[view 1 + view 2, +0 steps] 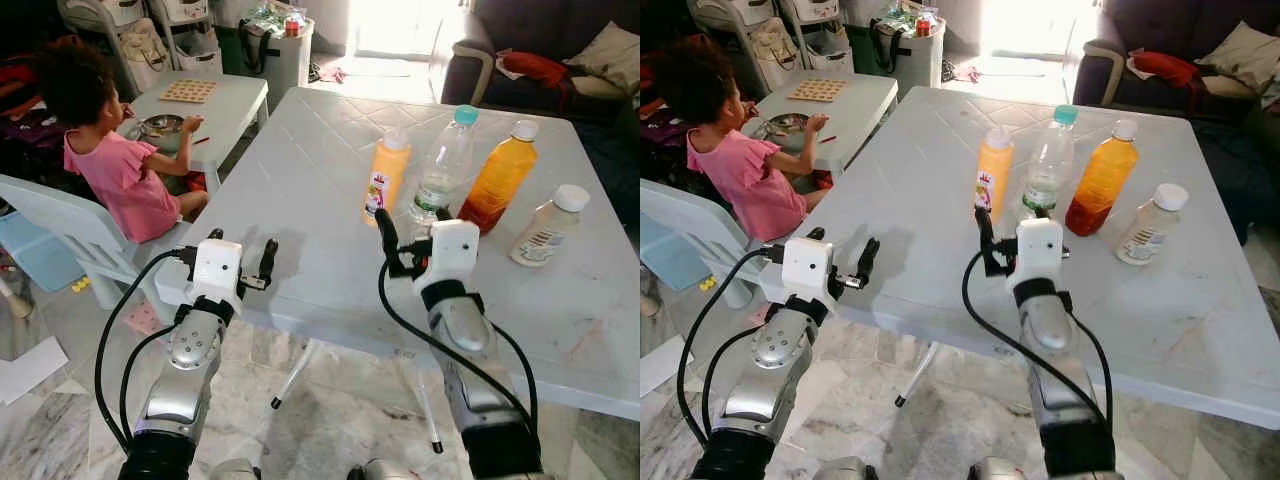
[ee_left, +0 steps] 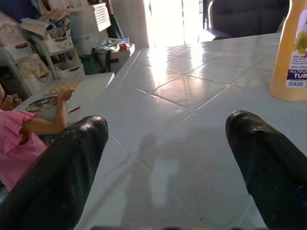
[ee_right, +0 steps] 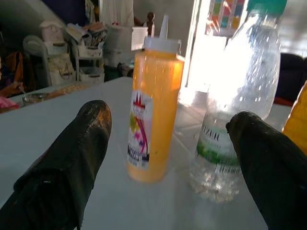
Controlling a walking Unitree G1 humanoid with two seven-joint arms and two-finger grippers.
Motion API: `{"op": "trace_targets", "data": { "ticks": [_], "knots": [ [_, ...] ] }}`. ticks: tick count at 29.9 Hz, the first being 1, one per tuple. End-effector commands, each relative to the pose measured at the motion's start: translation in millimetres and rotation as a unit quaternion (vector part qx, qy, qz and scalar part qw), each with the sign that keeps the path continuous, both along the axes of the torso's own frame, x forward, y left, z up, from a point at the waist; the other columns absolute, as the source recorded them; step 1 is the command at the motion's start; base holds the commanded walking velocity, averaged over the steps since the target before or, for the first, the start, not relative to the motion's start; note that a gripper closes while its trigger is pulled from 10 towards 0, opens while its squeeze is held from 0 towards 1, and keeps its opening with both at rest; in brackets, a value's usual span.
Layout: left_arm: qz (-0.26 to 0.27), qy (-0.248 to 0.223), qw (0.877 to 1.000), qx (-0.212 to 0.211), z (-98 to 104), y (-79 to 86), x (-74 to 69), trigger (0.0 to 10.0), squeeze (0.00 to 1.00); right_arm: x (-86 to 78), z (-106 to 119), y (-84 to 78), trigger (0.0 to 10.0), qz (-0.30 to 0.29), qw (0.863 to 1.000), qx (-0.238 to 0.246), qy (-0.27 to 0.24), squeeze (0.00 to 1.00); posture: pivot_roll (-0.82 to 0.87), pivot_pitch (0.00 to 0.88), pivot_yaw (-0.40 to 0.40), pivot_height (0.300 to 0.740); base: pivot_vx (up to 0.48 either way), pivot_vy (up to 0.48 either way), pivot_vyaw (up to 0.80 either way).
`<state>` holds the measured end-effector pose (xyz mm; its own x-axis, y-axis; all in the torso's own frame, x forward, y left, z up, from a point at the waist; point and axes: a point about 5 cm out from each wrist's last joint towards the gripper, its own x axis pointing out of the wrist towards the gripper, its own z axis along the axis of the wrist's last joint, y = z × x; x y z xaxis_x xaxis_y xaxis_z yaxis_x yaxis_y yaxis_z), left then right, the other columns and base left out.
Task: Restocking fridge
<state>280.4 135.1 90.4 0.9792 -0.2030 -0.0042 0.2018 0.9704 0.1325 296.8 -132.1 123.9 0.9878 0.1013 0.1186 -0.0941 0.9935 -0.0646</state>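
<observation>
A big white table (image 1: pixel 300 180) with a tile pattern stands in a living room, on a marble floor. A dark sofa (image 1: pixel 540 30) sits behind it, with a red cloth and a cushion on it.

Four bottles stand on the table in a row. The orange squeeze bottle (image 1: pixel 385 178) with a white cap is the one most to the left. Just beside it is a clear water bottle (image 1: pixel 443 165) with a teal cap. Next comes a juice bottle (image 1: pixel 499 177) full of orange drink. A small white bottle (image 1: pixel 549 226) stands a bit apart on the right.

The right gripper (image 1: pixel 405 235) is over the table, close in front of the squeeze bottle and the water bottle. Its two black fingers (image 3: pixel 67 158) are spread wide and hold nothing. In the right wrist view the squeeze bottle shows in the gap between them, and the water bottle is next to it.

The left gripper (image 1: pixel 243 258) is at the near left edge of the table, well away from the bottles. Its fingers (image 2: pixel 53 177) are wide apart too and hold nothing. Bare table shows between them.

On the left a child in a pink top (image 1: pixel 110 170) sits on a white chair (image 1: pixel 60 225) at a small white table (image 1: pixel 225 100). A metal bowl (image 1: pixel 160 125) and a board game (image 1: pixel 188 91) lie on that small table. Shelves with bags stand by the far wall
</observation>
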Motion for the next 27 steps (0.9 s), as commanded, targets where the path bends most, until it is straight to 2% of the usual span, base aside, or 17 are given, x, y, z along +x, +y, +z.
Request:
{"op": "trace_targets", "data": {
  "ticks": [1,2,3,4,17,27],
  "knots": [
    [-0.003,-0.003,1.000,0.006,2.5,-0.9,1.0,10.0,0.00,3.4,2.5,-1.5,10.0,-0.003,1.000,-0.005,-0.005,1.00,0.04,0.010,-0.009,0.740,0.000,0.000,0.00],
    [-0.003,-0.004,1.000,0.006,2.6,-1.1,1.0,10.0,0.00,5.3,4.6,-1.3,10.0,-0.004,1.000,-0.008,-0.009,0.62,0.04,0.009,-0.007,0.740,0.000,0.000,0.00],
    [-0.004,-0.004,1.000,0.006,2.8,-1.4,0.9,10.0,0.00,7.2,6.7,-0.7,10.0,-0.003,1.000,-0.011,-0.013,0.54,0.04,0.009,-0.006,0.740,0.000,0.000,0.00],
    [-0.005,-0.004,1.000,0.006,2.9,-1.7,1.1,10.0,0.00,9.3,9.1,0.4,10.0,0.000,1.000,-0.015,-0.018,0.00,0.04,0.010,-0.006,0.740,0.000,0.000,0.00],
    [-0.015,0.001,1.000,0.012,1.4,-3.7,1.8,10.0,0.00,39.4,32.1,8.6,10.0,0.025,0.998,-0.029,-0.052,0.00,0.05,0.015,0.001,0.740,0.000,0.000,0.00],
    [-0.020,0.003,1.000,0.016,0.6,-4.0,1.1,10.0,0.00,51.1,34.1,5.8,10.0,0.013,0.998,-0.037,-0.053,0.00,0.05,0.017,0.009,0.740,0.000,0.000,0.00]
  ]
}}
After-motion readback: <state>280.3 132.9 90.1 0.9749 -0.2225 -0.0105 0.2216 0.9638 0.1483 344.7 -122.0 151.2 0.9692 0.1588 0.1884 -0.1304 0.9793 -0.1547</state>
